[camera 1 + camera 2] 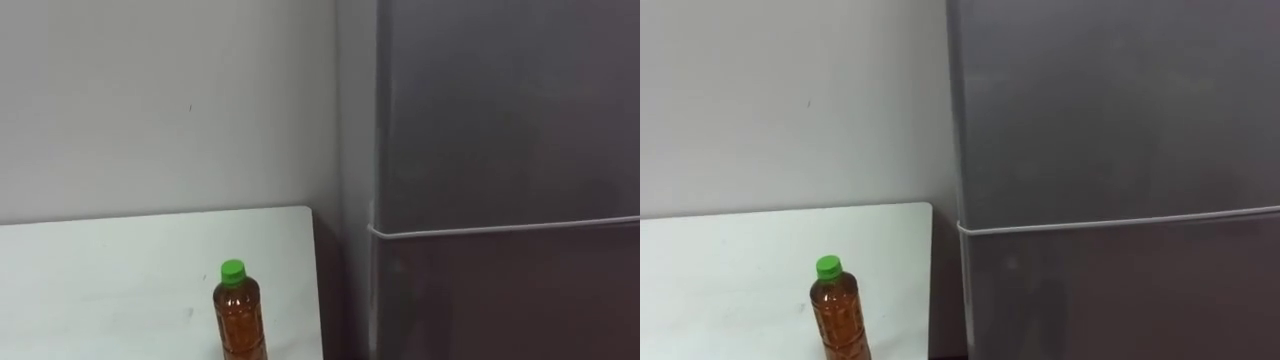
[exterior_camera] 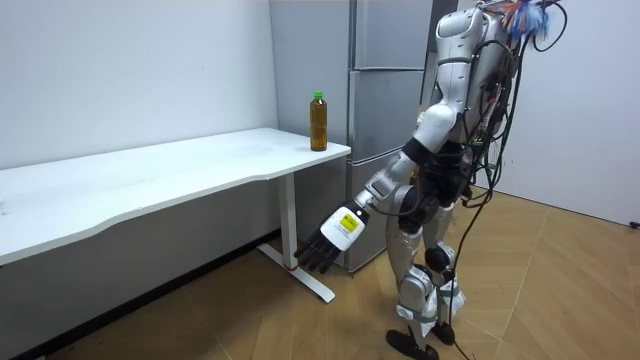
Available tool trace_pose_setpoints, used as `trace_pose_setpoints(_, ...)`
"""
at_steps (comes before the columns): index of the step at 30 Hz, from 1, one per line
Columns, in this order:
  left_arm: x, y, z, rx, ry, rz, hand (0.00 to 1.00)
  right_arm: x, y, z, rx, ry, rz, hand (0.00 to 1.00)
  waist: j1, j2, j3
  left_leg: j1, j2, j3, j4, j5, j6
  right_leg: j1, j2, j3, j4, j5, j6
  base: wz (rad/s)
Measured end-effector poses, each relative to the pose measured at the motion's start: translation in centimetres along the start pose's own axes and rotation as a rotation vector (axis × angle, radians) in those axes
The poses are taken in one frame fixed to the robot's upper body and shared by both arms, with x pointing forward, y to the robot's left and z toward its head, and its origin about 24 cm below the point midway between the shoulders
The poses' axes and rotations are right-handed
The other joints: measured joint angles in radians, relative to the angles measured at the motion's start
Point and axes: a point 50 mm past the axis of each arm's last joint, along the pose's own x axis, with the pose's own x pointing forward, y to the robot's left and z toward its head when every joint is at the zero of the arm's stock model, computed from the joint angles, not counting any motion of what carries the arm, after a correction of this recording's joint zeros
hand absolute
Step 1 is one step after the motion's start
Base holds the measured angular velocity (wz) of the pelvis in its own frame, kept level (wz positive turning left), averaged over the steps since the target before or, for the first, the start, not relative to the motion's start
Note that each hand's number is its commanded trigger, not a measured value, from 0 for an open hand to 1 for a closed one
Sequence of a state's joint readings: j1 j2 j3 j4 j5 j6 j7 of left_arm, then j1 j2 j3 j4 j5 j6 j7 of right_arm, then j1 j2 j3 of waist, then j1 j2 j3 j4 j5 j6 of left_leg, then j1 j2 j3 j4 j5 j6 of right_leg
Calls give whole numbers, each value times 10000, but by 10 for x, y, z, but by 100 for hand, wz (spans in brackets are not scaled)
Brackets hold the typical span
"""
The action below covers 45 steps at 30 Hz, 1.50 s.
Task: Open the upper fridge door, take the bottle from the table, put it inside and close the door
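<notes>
in the room view the left hand hangs, seemingly slack-fingered, well below the bottle.

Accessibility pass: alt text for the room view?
Humanoid robot stands at a closed grey fridge, left hand open, hanging low by a white table. A green-capped amber bottle stands upright on the table's corner nearest the fridge.

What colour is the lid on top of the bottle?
Green. The cap on the brown bottle shows best in the left eye view.
</notes>
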<state>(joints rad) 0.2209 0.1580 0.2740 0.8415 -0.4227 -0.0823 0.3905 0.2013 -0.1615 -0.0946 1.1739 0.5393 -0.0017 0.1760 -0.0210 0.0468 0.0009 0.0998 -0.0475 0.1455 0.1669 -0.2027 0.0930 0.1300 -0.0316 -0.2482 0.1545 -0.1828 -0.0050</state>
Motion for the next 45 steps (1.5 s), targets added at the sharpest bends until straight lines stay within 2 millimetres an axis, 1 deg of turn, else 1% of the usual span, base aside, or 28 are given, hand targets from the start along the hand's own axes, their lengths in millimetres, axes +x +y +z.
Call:
trace_pose_setpoints(3, -1, -7, 24, -808, -825, -82, 0, 0, -3, 2, -19, -90, -137, 0, 7, 6, 3, -8, 5, -1, 4, -1, -2, -24, -3, -6, 47, -14, -10, 0)
trace_pose_setpoints(5, -2, -11, 39, -1109, -1346, -207, 0, -1, -4, 4, -147, -166, -233, 0, 33, 75, -21, -8, 8, 2, 11, -8, -6, -32, -2, -1, 62, -16, -11, -2)
trace_pose_setpoints(6, -4, -13, 50, -1492, -1731, -283, 0, -1, -4, 5, -166, -243, -263, 0, 34, 117, -36, -3, 12, 37, 7, -11, -5, -78, -10, 19, 112, -24, -15, -5)
trace_pose_setpoints(9, -11, -18, 86, -2350, -3012, -375, 0, -1, -4, 6, -402, -352, -285, 0, 58, 112, -6, 14, 13, 46, 6, -10, -6, -75, -15, 38, 153, -42, -18, -2)
trace_pose_setpoints(10, -15, -19, 99, -2710, -3544, -414, 0, -1, -3, 5, -365, -398, -292, 0, 49, 171, -28, 13, 13, 47, 11, -11, -5, -75, -16, 33, 146, -42, -18, 0)
trace_pose_setpoints(11, -18, -19, 106, -2882, -3808, -423, 0, -1, -3, 5, -351, -414, -283, 0, 25, 166, -23, 7, 12, 48, 13, -11, -5, -81, -18, 26, 146, -42, -18, 0)
trace_pose_setpoints(13, -30, -18, 136, -3666, -4937, -522, 0, -1, -2, 2, -318, -351, -278, 0, 20, 175, -17, -15, 11, 42, 20, -11, -6, -94, -24, 9, 153, -50, -18, 0)
trace_pose_setpoints(14, -34, -17, 143, -3882, -5243, -561, 0, -1, -2, 1, -317, -345, -284, 0, 21, 175, -16, -15, 10, 42, 16, -12, -6, -96, -24, 13, 151, -55, -14, 0)
trace_pose_setpoints(16, -52, -14, 173, -4676, -6578, -764, 0, -2, -4, 0, -304, -337, -306, 0, 31, 198, -19, -11, 8, 42, 13, -13, -6, -90, -23, 26, 162, -64, -10, 0)
trace_pose_setpoints(17, -56, -14, 180, -4829, -6870, -807, 0, -2, -3, 0, -322, -339, -305, 0, 21, 179, -4, -10, 6, 42, 14, -13, -6, -90, -21, 38, 161, -64, -10, 0)
trace_pose_setpoints(19, -70, -16, 205, -5368, -7827, -1045, 0, -1, -2, 1, -370, -355, -261, 0, 86, 193, 13, -19, 7, 41, 38, -14, -6, -94, -17, 43, 154, -63, -9, 0)
trace_pose_setpoints(21, -84, -13, 221, -5831, -8596, -1179, 0, -1, -1, 1, -358, -364, -240, 0, 42, 192, 19, -23, 6, 27, 36, -21, -10, -93, -16, 24, 134, -63, -9, 0)
trace_pose_setpoints(22, -92, -11, 231, -6120, -9047, -1319, 0, -1, -2, -1, -338, -306, -269, 0, 55, 224, 3, -24, 5, 21, 37, -23, -11, -94, -15, 20, 137, -65, -9, 0)
trace_pose_setpoints(23, -96, -10, 236, -6252, -9256, -1367, 0, -1, -2, -1, -326, -266, -289, 0, 51, 202, 15, -21, 5, 21, 36, -23, -11, -92, -14, 21, 141, -65, -8, 0)
trace_pose_setpoints(24, -103, -8, 243, -6538, -9626, -1445, 0, -1, -2, -1, -314, -265, -285, 0, 34, 292, -23, -20, 5, 23, 60, -24, -12, -84, -9, 29, 142, -65, -8, 0)
trace_pose_setpoints(25, -111, -6, 249, -6780, -9958, -1556, 0, -2, -3, -2, -302, -213, -307, 0, 32, 245, 27, -25, 3, 24, 65, -30, -11, -84, -10, 25, 142, -64, -7, 0)
trace_pose_setpoints(26, -115, -5, 252, -6874, -10137, -1626, 0, -2, -3, -3, -278, -203, -304, 0, 20, 279, 19, -26, 3, 24, 64, -30, -12, -82, -9, 23, 141, -63, -6, 0)
trace_pose_setpoints(27, -124, -4, 257, -7062, -10551, -1863, 0, -2, -3, -3, -261, -188, -279, 0, -19, 301, 33, -28, 2, 18, 64, -31, -11, -87, -11, 19, 145, -63, -6, 0)
trace_pose_setpoints(28, -133, -4, 263, -7249, -10928, -2143, 0, -1, -2, -2, -258, -169, -268, 0, -10, 295, 64, -31, 2, 8, 59, -31, -12, -92, -12, 10, 145, -64, -6, 0)
trace_pose_setpoints(31, -145, -10, 276, -7341, -11567, -2743, 0, -2, -3, -3, -278, -131, -212, 0, -10, 207, 139, -63, -1, -20, 58, -32, -12, -106, -15, -19, 155, -74, -2, 3)
trace_pose_setpoints(32, -147, -11, 278, -7368, -11641, -2849, 0, -2, -3, -3, -268, -130, -206, 0, -17, 227, 124, -76, -2, -21, 60, -32, -13, -115, -16, -25, 152, -75, -3, 0)
trace_pose_setpoints(33, -150, -12, 281, -7362, -11783, -3070, 0, -1, -2, -2, -297, -132, -194, 0, -92, 282, 88, -101, -1, -20, 60, -31, -13, -126, -14, -31, 132, -75, -3, 0)
trace_pose_setpoints(34, -155, -13, 282, -7342, -11933, -3278, 0, -1, -1, -2, -316, -160, -155, 0, -172, 147, 83, -131, -3, -13, 57, -31, -13, -145, -13, -34, 123, -74, -2, 0)
trace_pose_setpoints(35, -158, -14, 283, -7317, -12041, -3425, 0, -1, -1, -2, -314, -163, -138, 0, -213, 190, 47, -151, -3, -7, 64, -31, -13, -163, -12, -27, 125, -73, -1, 0)
trace_pose_setpoints(36, -164, -17, 283, -7237, -12228, -3744, 0, 0, 1, -1, -331, -169, -107, 0, -293, 179, 32, -176, -3, 6, 70, -31, -12, -204, -16, -23, 137, -71, 0, -4)
trace_pose_setpoints(39, -173, -32, 287, -6861, -12384, -4589, 0, 0, 3, 0, -392, -174, -52, 0, -362, 144, 37, -163, 9, 65, 65, -30, -11, -235, -17, 15, 169, -64, 3, -6)
trace_pose_setpoints(42, -179, -44, 287, -6486, -12329, -5290, 0, 2, 7, 1, -373, -96, 31, 0, -612, 111, 51, -173, 9, 66, 46, -32, -9, -176, -15, 10, 171, -61, 7, 0)
trace_pose_setpoints(45, -189, -60, 289, -6220, -12344, -6185, 0, 3, 9, 2, -359, -8, 52, 0, -712, 98, 65, -156, 16, 78, 48, -38, -3, -163, -7, 29, 164, -41, 9, 0)
